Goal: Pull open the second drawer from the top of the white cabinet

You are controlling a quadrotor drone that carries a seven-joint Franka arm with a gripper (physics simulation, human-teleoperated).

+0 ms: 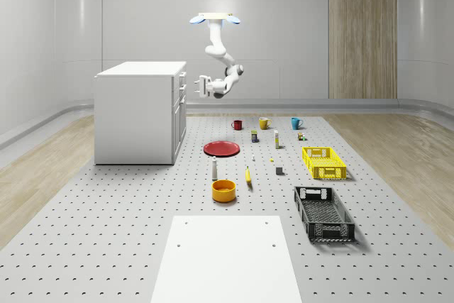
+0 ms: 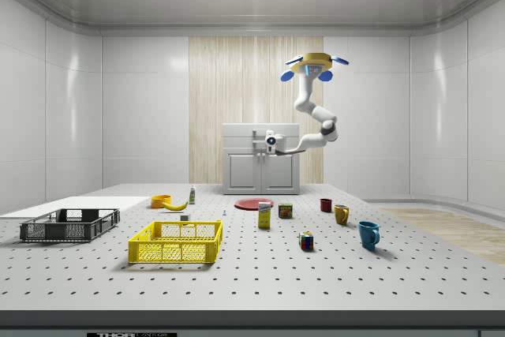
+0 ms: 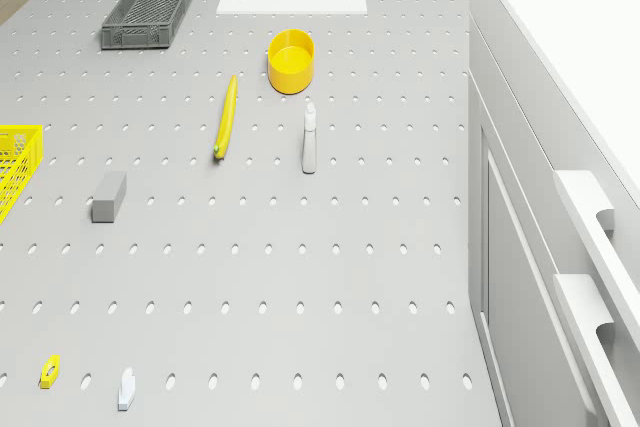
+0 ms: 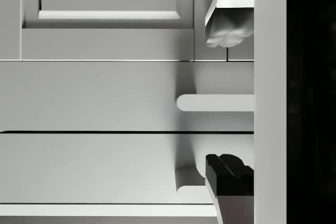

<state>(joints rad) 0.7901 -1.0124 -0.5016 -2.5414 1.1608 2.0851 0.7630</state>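
The white cabinet (image 1: 136,113) stands at the whole-scene view's left, its drawer fronts facing the table's middle. The drone (image 1: 215,18) hovers in the air beside that front, above the height of the cabinet's top. Its arm bends down so that my gripper (image 1: 197,86) sits level with the drawers, a short way off them. In the wrist view my gripper (image 4: 228,100) is open. One white fingertip (image 4: 229,27) and one dark fingertip (image 4: 228,174) stand either side of a drawer handle (image 4: 215,102). A second handle (image 4: 190,181) lies by the dark fingertip. Both handles (image 3: 590,237) also show in the drone view.
On the perforated table (image 1: 106,232) lie a red plate (image 1: 221,148), a bottle (image 1: 214,168), a banana (image 1: 248,175), a yellow bowl (image 1: 223,190), a yellow crate (image 1: 324,162) and a black crate (image 1: 323,212). Several mugs stand farther back. A white sheet (image 1: 225,260) lies at the front.
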